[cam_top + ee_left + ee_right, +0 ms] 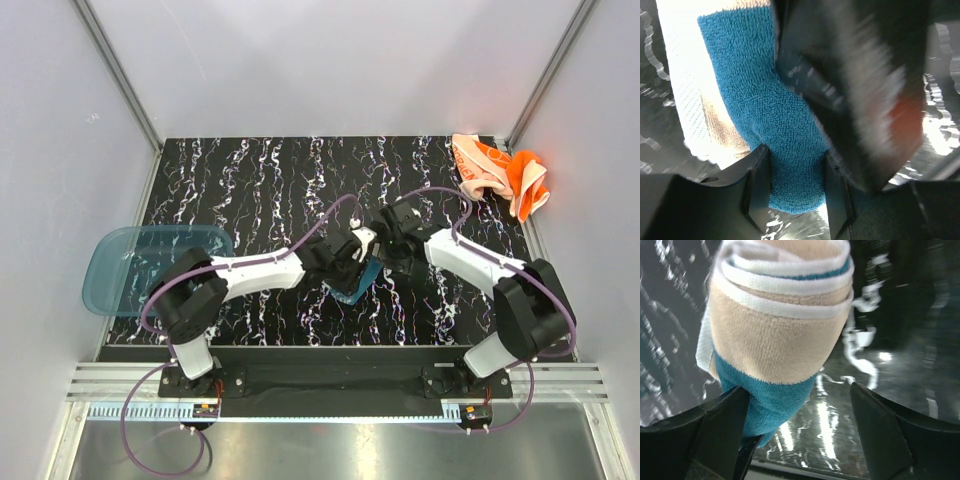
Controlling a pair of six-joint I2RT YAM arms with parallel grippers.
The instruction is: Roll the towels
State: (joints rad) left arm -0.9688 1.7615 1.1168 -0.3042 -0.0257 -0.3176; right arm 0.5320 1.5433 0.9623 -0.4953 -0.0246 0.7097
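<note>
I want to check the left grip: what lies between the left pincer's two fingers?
The rolled teal-blue towel fills the gap in the left pincer, touching both fingers. The left wrist view shows it.

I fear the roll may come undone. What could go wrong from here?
1. The right gripper stands open beside the teal towel, so only the left gripper pinches it, at one end; the rolled layers may spring loose.
2. The orange towel lies crumpled in the far right corner; it may be awkward to reach and flatten.
</note>
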